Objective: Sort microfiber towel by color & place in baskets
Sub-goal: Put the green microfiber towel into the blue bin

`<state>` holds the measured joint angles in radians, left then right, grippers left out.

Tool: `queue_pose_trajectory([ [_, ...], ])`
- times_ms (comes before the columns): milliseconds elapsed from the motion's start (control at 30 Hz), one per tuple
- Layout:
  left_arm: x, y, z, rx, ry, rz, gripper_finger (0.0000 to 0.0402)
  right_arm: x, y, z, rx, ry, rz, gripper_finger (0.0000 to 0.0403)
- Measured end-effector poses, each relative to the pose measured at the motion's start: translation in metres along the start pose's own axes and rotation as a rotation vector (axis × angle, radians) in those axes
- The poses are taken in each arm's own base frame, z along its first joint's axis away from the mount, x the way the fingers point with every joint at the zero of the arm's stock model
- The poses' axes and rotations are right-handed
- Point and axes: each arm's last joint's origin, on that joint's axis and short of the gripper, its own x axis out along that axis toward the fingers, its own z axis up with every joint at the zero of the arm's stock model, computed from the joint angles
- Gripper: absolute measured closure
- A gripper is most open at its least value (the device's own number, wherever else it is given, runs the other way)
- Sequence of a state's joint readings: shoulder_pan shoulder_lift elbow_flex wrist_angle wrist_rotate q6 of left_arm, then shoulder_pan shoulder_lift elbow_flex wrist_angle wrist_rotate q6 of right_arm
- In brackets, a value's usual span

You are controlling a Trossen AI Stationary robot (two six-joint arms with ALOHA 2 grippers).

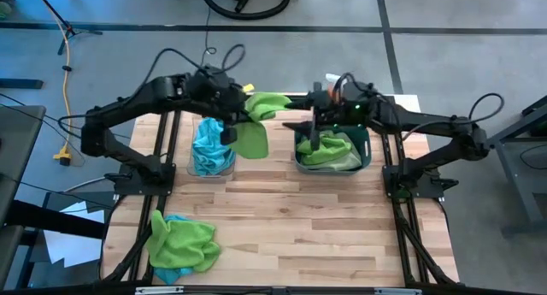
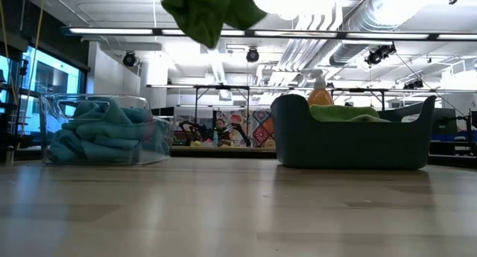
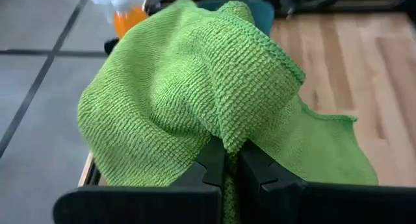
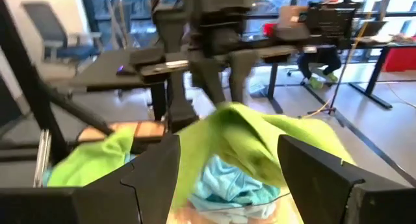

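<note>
- Green microfiber towel (image 1: 256, 124) hangs in the air from left pincer (image 3: 231, 164), between clear basket (image 1: 211, 162) and teal-grey tub (image 1: 366, 154), well above the table (image 1: 291, 227).
- Left pincer fingers pressed together on a bunched fold of the cloth; rest drapes loose both sides.
- Handling, my read: light, soft, no stiffness, so it sags and swings. Looped weave looks grippy, not slippery, nothing to break. Best hold = a gathered fold or ridge near the middle; a pinch at an edge would let most of it trail and maybe catch a basket rim.
- Right pincer (image 4: 227, 165) spread wide, holding nothing, just above the tub and facing the hanging towel.
- Tub already has green cloth (image 1: 329, 151); clear basket holds blue towels (image 1: 209, 145). Green belongs in the tub, I'd say.
- High and right wrist views: a leftover pile (image 1: 181, 241), green w/ some blue, at the near left of the table.
- Low view only: fill level of both baskets from the side; orange spray bottle (image 2: 320, 95) behind the tub (also in left wrist view); only the towel's lower end shows.
- Left wrist only: the pinch itself + weave texture.
- Right wrist only: gap between its own fingers, w/ towel and blue cloth beyond.
</note>
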<state>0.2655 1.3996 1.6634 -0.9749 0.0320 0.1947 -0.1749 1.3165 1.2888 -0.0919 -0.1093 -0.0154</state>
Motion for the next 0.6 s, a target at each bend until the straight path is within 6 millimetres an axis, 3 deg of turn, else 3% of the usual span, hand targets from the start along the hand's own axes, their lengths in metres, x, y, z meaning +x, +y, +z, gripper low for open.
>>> queue_pose_trajectory([
  [333,0.058,-0.003,0.001,0.002,0.126,-0.019,0.0401,0.031,0.013,-0.029,-0.130,0.149,-0.082,0.0147],
  [600,0.071,-0.011,0.006,0.046,0.100,-0.036,0.0401,0.049,0.016,-0.050,-0.147,0.252,-0.149,0.0147],
])
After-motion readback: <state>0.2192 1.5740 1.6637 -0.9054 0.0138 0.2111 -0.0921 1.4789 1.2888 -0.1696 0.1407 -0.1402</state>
